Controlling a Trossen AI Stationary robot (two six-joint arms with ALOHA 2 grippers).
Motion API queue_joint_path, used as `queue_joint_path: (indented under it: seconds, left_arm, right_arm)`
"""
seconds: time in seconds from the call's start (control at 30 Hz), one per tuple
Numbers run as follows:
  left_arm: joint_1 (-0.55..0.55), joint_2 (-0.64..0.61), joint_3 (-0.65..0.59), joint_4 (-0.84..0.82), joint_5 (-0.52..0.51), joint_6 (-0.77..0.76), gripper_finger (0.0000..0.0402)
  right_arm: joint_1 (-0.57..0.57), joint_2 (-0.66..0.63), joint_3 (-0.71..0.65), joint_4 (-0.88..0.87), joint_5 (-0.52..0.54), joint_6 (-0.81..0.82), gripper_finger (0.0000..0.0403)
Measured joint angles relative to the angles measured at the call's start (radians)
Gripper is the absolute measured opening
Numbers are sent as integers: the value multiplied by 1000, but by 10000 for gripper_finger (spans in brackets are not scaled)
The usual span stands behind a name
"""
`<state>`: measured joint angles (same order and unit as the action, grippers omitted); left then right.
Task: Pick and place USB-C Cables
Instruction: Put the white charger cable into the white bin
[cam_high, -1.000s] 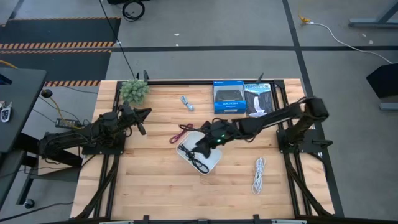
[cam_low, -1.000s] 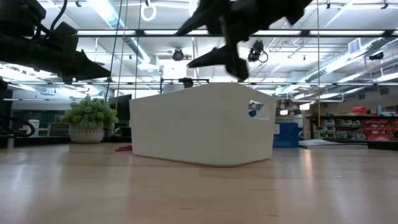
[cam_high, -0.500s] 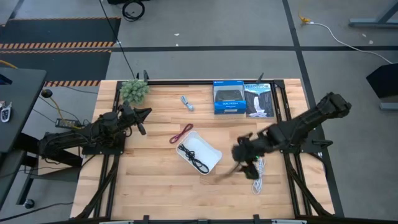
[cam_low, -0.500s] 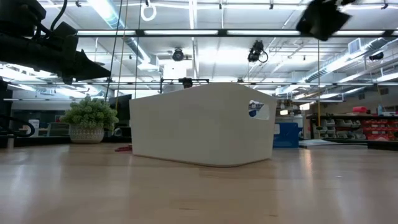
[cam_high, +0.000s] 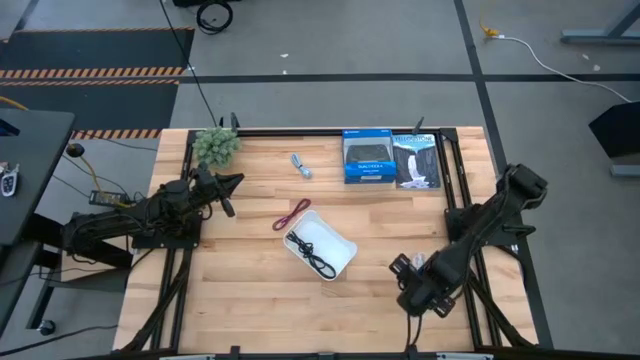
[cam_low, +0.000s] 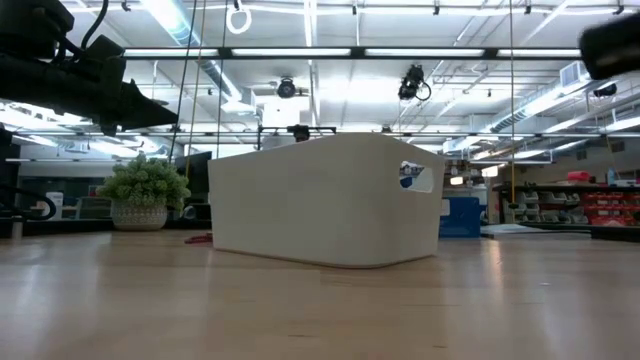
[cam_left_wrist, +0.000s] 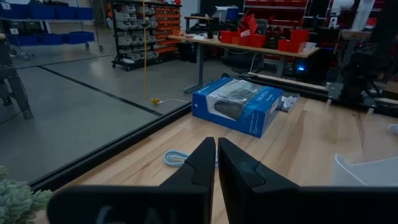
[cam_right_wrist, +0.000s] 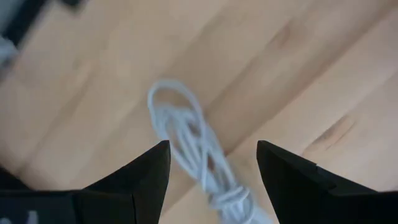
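My right gripper (cam_high: 418, 300) hangs open near the table's near right corner. In its wrist view the coiled white cable (cam_right_wrist: 199, 149) lies flat on the wood between and beyond the open fingers (cam_right_wrist: 212, 144), untouched. From above, the arm hides this cable. The white tray (cam_high: 340, 243) sits mid-table with the black cable (cam_high: 312, 255) lying in it. The maroon cable (cam_high: 291, 215) lies just left of the tray. The light blue-grey cable (cam_high: 300, 165) lies near the far edge. My left gripper (cam_high: 232, 182) waits shut at the left, over the table.
A blue box (cam_high: 367, 157) and a black box (cam_high: 417, 160) lie by the far edge, and a small potted plant (cam_high: 216, 145) stands at the far left corner. In the left wrist view, the blue box (cam_left_wrist: 236, 106) and light blue-grey cable (cam_left_wrist: 177, 158) lie ahead.
My right gripper has swung away from above the white tray toward the table's near right corner and now hangs over the white cable. The black cable stays lying in the tray. The left arm has kept still.
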<state>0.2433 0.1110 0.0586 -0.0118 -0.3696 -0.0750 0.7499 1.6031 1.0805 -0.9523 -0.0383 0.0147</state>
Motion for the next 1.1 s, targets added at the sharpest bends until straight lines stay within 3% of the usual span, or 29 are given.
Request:
queue_joint_path:
  seconds: [0.23, 0.5, 0.7, 0.97, 1.1]
  left_arm:
    - [0, 0, 0, 0, 0, 0, 25]
    - [0, 0, 0, 0, 0, 0, 25]
    - [0, 0, 0, -1, 0, 0, 25]
    - [0, 0, 0, 0, 0, 0, 25]
    - [0, 0, 0, 0, 0, 0, 25]
  right_arm:
    - [41, 64, -3, -86, -59, -25, 246]
    - [101, 84, -71, 11, 52, -22, 228]
    - [107, 84, -113, 93, 70, -19, 163]
    - [107, 81, -131, 144, 50, -19, 27]
    - [86, 60, -103, 139, 8, -9, 20]
